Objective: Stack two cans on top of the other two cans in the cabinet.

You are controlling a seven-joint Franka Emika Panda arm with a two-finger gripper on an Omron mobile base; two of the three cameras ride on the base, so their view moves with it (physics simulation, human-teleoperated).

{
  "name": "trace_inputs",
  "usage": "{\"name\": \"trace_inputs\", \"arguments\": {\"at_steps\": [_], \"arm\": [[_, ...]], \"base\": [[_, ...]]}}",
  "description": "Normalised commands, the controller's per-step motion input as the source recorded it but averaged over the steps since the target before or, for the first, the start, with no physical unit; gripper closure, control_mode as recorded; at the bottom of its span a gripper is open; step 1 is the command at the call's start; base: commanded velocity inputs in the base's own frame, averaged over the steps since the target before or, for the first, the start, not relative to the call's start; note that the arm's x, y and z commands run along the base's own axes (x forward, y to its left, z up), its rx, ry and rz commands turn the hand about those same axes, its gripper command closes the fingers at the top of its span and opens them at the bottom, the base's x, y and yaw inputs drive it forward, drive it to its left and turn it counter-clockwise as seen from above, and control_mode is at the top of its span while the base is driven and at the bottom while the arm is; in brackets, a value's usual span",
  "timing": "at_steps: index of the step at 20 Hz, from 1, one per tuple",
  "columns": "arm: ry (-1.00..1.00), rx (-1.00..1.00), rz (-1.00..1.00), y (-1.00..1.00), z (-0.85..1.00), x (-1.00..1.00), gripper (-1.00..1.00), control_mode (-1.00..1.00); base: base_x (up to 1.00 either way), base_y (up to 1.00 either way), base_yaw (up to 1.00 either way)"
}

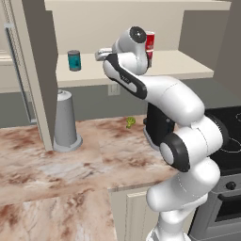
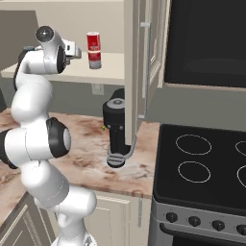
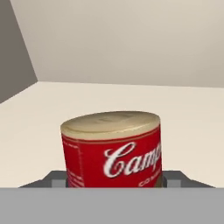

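Up close, your hand view has a bright red cylindrical can with a pale lid (image 3: pixel 113 148) right in front of you, upright above the cream shelf board (image 3: pixel 26 131) of the beige open-fronted wall cabinet, between the two dark fingertips (image 3: pixel 56 180), which sit at its lower sides. Whether the pads are actually pressing on it you cannot tell from here; the jaws stand about a can's width apart.

From the left base view, you see the gripper (image 1: pixel 100 54) reaching onto the shelf, the white arm (image 1: pixel 169 99) partly hiding that can. Farther left on the same shelf, well apart, stands the teal-blue can with a dark top (image 1: pixel 74 60).

From the right base view, two cans, one on the other, stand upright just beside the gripper (image 2: pixel 74 52), toward the cabinet's side wall (image 2: pixel 129 67).
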Motion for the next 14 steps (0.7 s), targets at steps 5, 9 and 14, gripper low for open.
{"name": "trace_inputs", "arguments": {"at_steps": [5,9,14], "arm": [[0.01,0.0,0.0,0.01,-0.2,0.0,1.0,-1.0],[-0.03,0.0,0.01,-0.02,-0.11,-0.3,1.0,-1.0],[-0.05,0.06,0.09,0.17,0.05,-0.61,1.0,-1.0]], "base": [[0.0,0.0,0.0],[0.0,0.0,0.0],[0.0,0.0,0.0]]}}
